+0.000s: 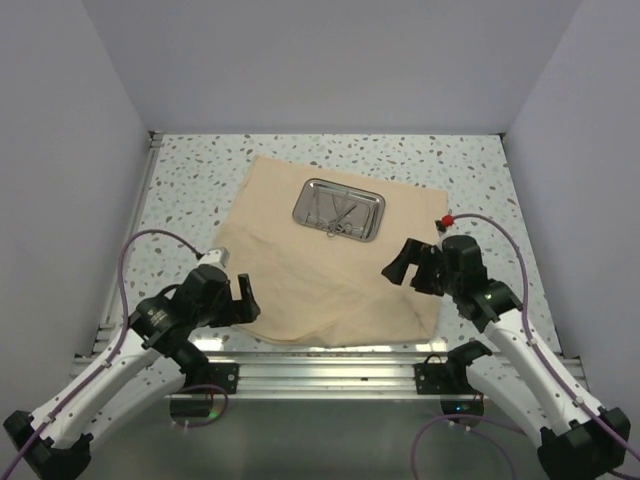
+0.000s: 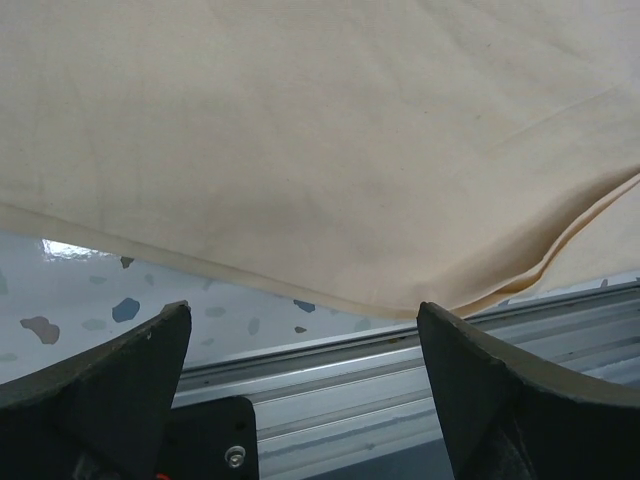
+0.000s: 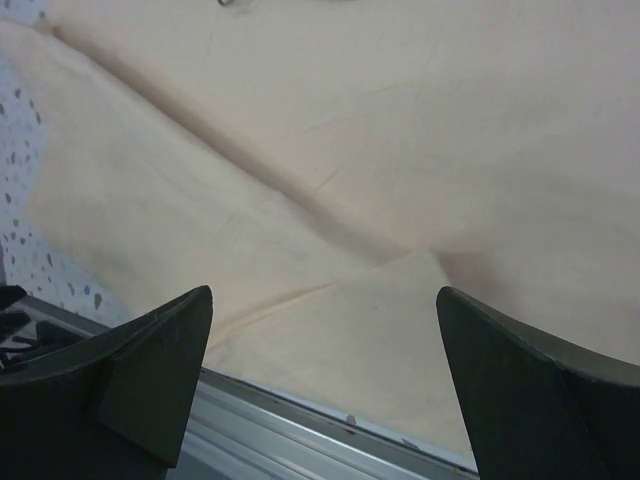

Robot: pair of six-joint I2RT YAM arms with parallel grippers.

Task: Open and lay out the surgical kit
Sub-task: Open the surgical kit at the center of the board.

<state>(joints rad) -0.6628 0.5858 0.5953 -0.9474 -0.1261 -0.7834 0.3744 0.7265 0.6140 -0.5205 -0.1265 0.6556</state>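
**Wrap laid flat, tray on it, both grippers empty**

Top view: beige cloth wrap lies spread on the speckled terrazzo-look table. It is roughly square, with soft wrinkles toward its near edge. A shiny steel tray, rectangular with rounded corners, sits on the wrap's far half, a bit right of centre. Thin silver scissor-like instruments lie bunched inside the tray. Left gripper hangs at the wrap's near-left corner and right gripper over its near-right part. Both have their jaws spread wide with nothing between them.

Left wrist: dark wedge-shaped fingers are wide apart and empty. The matte, finely woven wrap fills the upper view, and its near edge runs just past the fingertips. A second layer peeks out at the right. On the wrap's near side are a glossy strip of table and a ribbed aluminium rail.

Right wrist: fingers are wide apart and empty above the wrap. A diagonal crease crosses the cloth, and a layer edge angles in near the middle. The tips don't touch the fabric.
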